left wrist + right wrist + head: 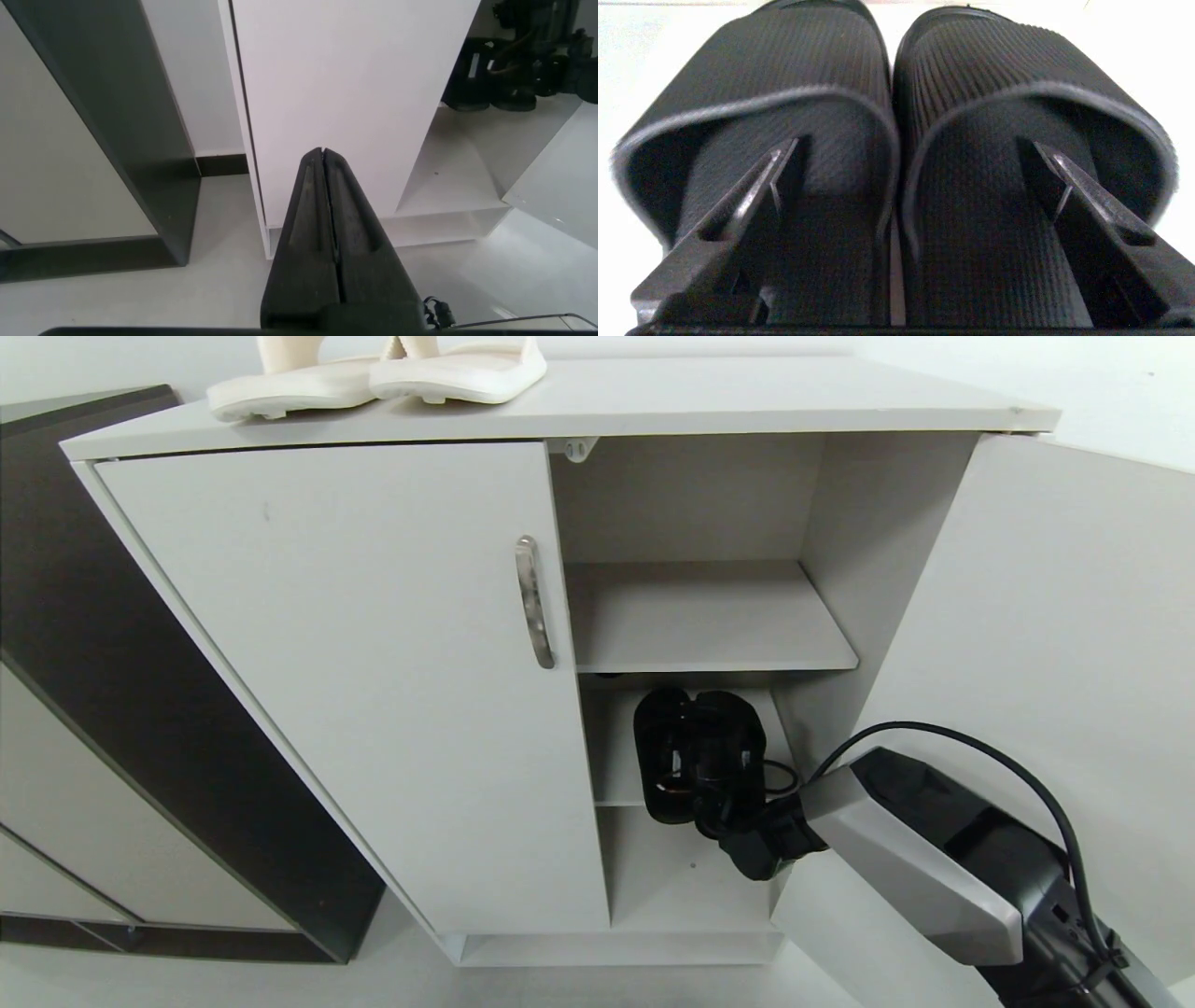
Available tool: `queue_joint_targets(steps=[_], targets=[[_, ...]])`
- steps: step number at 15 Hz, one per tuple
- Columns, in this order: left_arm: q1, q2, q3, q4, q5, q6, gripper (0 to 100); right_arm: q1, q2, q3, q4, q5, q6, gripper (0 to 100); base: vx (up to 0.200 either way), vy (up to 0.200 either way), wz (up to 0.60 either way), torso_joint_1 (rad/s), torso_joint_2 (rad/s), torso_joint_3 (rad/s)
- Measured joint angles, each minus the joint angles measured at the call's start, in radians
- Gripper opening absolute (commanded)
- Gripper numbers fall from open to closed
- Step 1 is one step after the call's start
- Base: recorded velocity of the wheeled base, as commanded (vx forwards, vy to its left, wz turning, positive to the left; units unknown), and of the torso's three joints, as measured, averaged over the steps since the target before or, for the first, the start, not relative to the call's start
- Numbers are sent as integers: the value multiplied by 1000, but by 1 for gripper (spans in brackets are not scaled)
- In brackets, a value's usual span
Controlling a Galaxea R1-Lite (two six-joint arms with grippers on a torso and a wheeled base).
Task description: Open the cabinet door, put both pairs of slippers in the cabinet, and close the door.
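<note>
Since the black slippers [698, 751] lie side by side on the middle shelf [611, 751] of the cabinet [747, 401], heels toward the robot and toes toward the back, their long axis runs in line with the right gripper [908, 159]. That gripper is spread wide, one finger tucked under each strap, and the pair's touching inner sides stand between the fingers without being pinched. My judgement is that the coming move is a straight pull back along that same axis, out past the open right door [1055, 616]. The white slippers [373, 378] rest on the cabinet's top, above the closed left door [355, 672], high and well apart from both arms. The left gripper [322, 159] hangs low before that door, fingers pressed together on nothing, and looks the nearer one to them. No brand, label or writing can be read anywhere
</note>
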Motion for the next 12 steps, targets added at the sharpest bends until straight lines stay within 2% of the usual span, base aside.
queue_joint_targets(steps=[7, 10, 12], targets=[[0, 0, 0, 0, -1, 0, 0, 68, -222, 503, -267, -1, -1, 100, 0, 0, 0, 0, 0, 0], [0, 0, 0, 0, -2, 1, 0, 119, -327, 706, -385, -1, -9, 100, -200, 0, 0, 7, 4, 1], [0, 0, 0, 0, -2, 1, 0, 147, -374, 782, -424, -1, -20, 100, -200, 0, 0, 0, 5, 0]])
